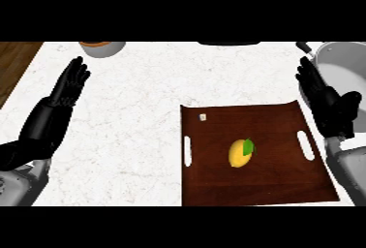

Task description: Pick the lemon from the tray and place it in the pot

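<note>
A yellow oval lemon (240, 153) with a green leaf lies near the middle of a dark brown wooden tray (214, 184) with white slot handles on the white marbled table (143, 97); the grey metal pot (344, 65) sits at the upper right edge, only partly in view. The black right hand (325, 104) hangs between tray and pot, fingers straight and holding nothing; the black left hand (68, 86) rests open at the far left. The lemon could likely roll away under a careless reach; the right hand, so near the pot, might knock its wall.

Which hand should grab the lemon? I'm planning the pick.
Right, probably. The right hand hangs open beside the tray holding the lemon, with the pot just behind it. The left hand rests across the counter.
</note>
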Tool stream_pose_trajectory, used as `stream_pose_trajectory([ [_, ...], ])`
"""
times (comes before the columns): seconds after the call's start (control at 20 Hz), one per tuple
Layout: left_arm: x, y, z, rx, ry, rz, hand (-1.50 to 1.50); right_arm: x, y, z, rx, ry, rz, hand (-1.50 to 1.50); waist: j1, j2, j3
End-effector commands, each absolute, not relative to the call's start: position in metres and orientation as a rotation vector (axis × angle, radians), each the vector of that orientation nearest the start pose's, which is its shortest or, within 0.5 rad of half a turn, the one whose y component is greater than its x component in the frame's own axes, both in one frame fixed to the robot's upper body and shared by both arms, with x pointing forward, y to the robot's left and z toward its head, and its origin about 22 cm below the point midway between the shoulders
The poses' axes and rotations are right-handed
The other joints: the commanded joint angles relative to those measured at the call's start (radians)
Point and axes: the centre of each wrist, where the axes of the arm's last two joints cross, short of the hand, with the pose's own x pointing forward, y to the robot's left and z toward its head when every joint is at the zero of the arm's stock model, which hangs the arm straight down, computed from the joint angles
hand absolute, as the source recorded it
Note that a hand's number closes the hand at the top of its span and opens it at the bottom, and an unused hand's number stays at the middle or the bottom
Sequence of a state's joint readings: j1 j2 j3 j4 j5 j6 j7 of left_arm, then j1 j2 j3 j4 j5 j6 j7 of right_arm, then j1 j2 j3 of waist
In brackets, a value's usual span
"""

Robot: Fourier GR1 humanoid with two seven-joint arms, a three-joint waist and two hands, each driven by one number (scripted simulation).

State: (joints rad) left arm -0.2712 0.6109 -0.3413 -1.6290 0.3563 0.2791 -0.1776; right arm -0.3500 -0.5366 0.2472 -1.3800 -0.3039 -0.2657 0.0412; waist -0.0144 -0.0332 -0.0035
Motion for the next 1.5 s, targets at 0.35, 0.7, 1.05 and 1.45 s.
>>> stream_pose_trajectory([
  [0.35, 0.240, 0.268, 0.001, 0.041, -1.364, -0.237, 0.00, 0.283, -0.309, 0.013, -0.958, -1.423, -0.014, 1.50, -0.079, 0.034, -0.016],
  [0.7, 0.233, 0.260, -0.020, -0.018, -1.278, -0.225, 0.00, 0.266, -0.196, 0.009, -1.102, -1.872, -0.294, -1.50, -0.047, 0.021, -0.004],
  [1.05, 0.247, 0.261, -0.011, -0.005, -1.250, -0.235, 0.00, 0.232, -0.165, -0.021, -0.956, -1.552, -0.210, -1.50, -0.046, 0.020, -0.008],
  [1.45, 0.253, 0.259, -0.021, -0.018, -1.274, -0.227, 0.00, 0.247, -0.140, 0.026, -0.844, -1.331, -0.309, -1.50, -0.025, 0.028, -0.005],
])
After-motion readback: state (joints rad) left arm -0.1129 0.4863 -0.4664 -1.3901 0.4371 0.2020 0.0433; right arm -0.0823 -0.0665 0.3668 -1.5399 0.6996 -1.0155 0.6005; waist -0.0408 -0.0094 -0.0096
